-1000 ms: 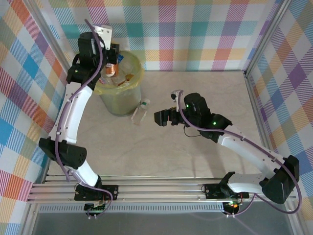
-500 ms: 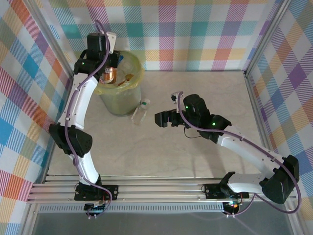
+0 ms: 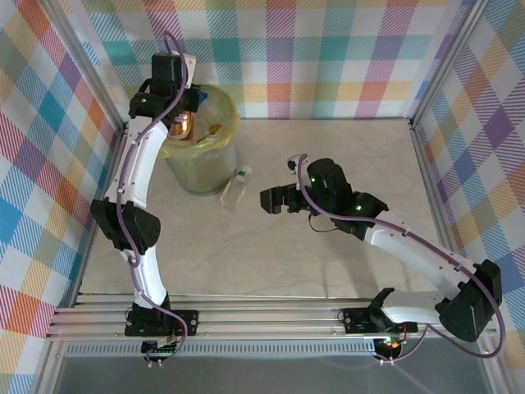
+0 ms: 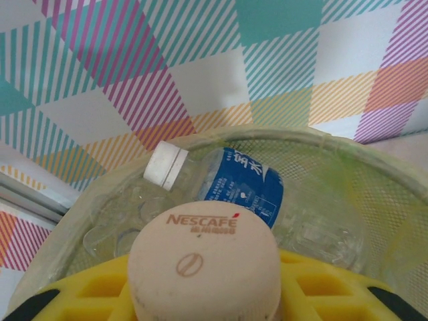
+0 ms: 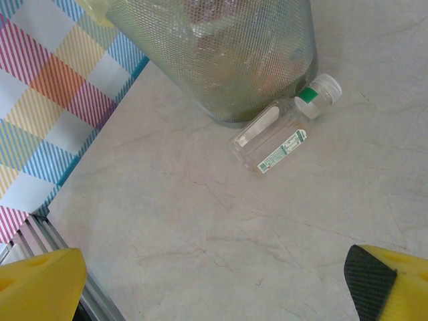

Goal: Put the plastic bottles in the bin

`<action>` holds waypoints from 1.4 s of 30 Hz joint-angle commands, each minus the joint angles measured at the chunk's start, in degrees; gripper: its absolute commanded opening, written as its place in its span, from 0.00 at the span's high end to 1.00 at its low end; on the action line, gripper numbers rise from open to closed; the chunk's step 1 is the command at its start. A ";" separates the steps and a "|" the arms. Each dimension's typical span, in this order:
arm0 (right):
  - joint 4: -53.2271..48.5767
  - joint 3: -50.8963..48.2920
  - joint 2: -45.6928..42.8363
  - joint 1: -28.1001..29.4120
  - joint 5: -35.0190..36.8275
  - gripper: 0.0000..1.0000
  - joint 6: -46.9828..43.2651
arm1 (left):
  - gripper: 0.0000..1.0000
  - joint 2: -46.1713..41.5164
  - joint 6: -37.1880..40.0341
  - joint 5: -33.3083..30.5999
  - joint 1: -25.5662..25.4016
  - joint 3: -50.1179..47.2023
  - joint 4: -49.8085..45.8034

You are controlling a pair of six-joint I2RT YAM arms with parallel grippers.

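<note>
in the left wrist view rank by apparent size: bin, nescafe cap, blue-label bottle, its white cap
bin
Nescafe cap and blue-label bottle: look about alike, and the cap sits much nearer the camera
white cap

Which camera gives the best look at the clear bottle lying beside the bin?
Right wrist: the clear bottle lies whole and unobstructed beside the bin, white cap and green band visible. Top external shows it small, details lost.
</note>
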 commanded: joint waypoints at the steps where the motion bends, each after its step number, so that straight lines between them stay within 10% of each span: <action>1: 0.03 0.12 0.21 0.32 0.18 0.00 0.65 | 0.41 2.23 0.31 -5.67 1.08 1.86 -4.29; 15: -0.01 0.58 1.04 0.31 -0.29 0.00 0.63 | 0.17 1.48 -2.21 -2.76 1.08 4.12 -4.79; 27: -1.29 -0.16 0.57 0.31 1.55 0.00 2.23 | 0.24 -0.88 -8.41 -3.12 1.74 3.07 -9.35; 42: -1.47 -0.65 -0.39 0.32 2.35 0.00 2.58 | 0.30 1.19 -13.04 13.84 3.36 0.07 -6.02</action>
